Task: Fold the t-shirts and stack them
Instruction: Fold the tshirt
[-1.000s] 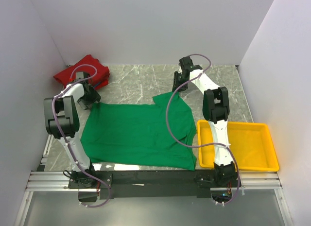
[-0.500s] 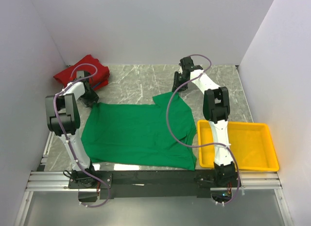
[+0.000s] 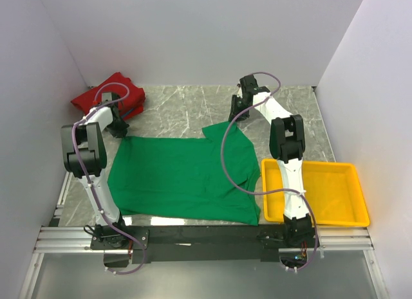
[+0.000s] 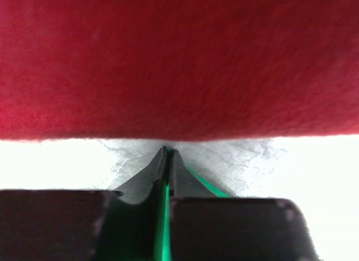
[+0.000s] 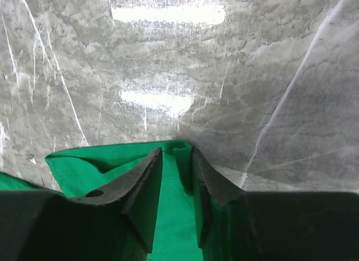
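While the left gripper pinched a far corner of the green t-shirt, spread by the tabletop's near edge, the right gripper's fingers stood narrowly astride its far right hem, grip uncertain. Both needed firm holds before lifting evenly, clear of the red t-shirt at the far left corner.

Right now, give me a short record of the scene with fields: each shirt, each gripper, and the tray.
spread shirt: bright green cotton t-shirt, flat mid-table, unfolded
other shirt: red cotton t-shirt, bunched in the far left corner
left gripper: shut on the green shirt's far left corner
right gripper: jaws apart, astride the green shirt's far right edge
tray: yellow plastic tray, near right, beside the green shirt
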Motion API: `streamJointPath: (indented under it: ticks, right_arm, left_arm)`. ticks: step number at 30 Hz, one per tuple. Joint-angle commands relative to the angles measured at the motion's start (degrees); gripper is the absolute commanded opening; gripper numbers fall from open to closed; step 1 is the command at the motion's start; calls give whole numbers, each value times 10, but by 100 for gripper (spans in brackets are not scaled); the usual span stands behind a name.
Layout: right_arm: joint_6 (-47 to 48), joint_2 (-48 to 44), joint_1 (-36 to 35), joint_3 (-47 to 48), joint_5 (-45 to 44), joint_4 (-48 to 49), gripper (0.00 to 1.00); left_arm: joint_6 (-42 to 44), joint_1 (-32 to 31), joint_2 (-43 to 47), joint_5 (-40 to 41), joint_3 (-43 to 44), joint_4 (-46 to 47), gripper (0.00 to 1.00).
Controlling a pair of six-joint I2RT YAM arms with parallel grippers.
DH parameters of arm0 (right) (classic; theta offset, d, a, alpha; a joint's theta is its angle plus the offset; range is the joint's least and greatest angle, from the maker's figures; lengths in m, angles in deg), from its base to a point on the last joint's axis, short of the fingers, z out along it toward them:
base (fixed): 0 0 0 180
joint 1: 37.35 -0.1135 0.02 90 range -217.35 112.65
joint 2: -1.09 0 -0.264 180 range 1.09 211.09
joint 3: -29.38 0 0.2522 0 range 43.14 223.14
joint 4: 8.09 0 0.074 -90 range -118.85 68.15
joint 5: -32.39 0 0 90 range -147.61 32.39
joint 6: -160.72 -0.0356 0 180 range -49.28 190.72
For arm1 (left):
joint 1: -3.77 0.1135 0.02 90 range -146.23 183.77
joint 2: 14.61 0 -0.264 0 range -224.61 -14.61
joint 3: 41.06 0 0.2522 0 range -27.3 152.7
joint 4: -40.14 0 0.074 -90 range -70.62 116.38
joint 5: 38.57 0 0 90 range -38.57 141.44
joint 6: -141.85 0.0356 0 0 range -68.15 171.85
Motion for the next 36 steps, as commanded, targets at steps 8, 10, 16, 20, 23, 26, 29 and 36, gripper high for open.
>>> streamJointPath:
  ticks: [8, 10, 16, 20, 23, 26, 29, 36]
  right_arm:
    - [5, 13, 5, 26, 13, -43, 8]
    - [-3, 18, 6, 43, 7, -43, 4]
    - [-30, 23, 17, 93, -18, -41, 2]
    - [-55, 22, 30, 118, -19, -23, 2]
    - [-74, 23, 33, 132, -14, -7, 1]
    - [-87, 27, 33, 151, -7, 3, 2]
    - [-102, 22, 34, 149, 6, 21, 1]
    - [-153, -67, 31, -1, 51, 100, 0]
  left_arm:
    - [36, 1, -19, 2, 32, -6, 1]
    - [40, 0, -22, -4, 45, -5, 1]
    - [53, 0, -41, -35, 91, -3, 1]
    - [57, 0, -50, -55, 113, 5, 1]
    - [59, 0, -56, -69, 134, 10, 1]
    - [63, 1, -63, -84, 158, 20, 1]
    - [70, 1, -59, -104, 156, 45, 1]
    - [91, 1, -18, -117, 80, 88, 1]
